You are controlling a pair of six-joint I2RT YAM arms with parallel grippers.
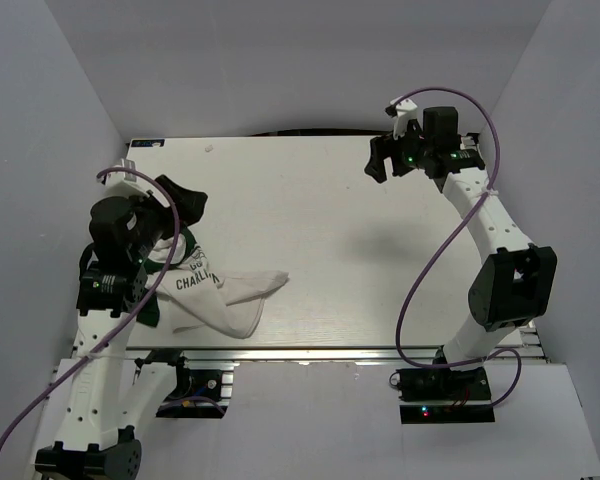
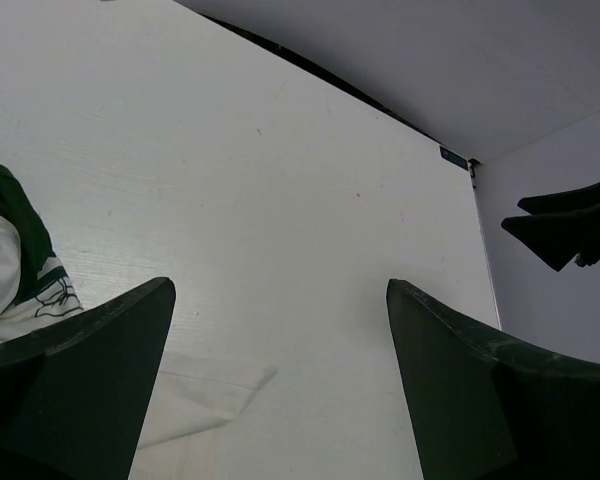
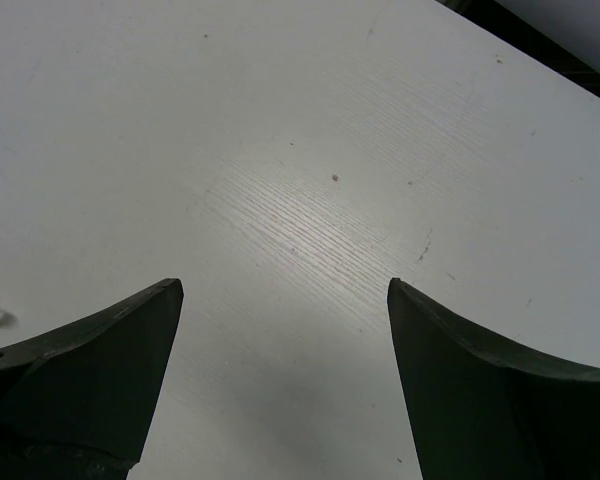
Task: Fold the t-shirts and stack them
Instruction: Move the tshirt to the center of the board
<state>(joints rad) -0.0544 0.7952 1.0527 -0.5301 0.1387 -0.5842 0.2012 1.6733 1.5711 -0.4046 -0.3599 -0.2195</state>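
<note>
White tabletop [image 1: 380, 280] stretches wide beside the crumpled t-shirt [image 1: 235, 297] at its left edge; left pincer [image 1: 185, 197], right pincer [image 1: 380, 160] both released.

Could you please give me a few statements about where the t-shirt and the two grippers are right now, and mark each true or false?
1. The t-shirt lies bunched up on the left side of the table. True.
2. The right gripper holds a sleeve. False: it is open and empty above bare table.
3. The left gripper is open. True.
4. The t-shirt is plain black. False: it is white with dark green trim and printed lettering.
</note>
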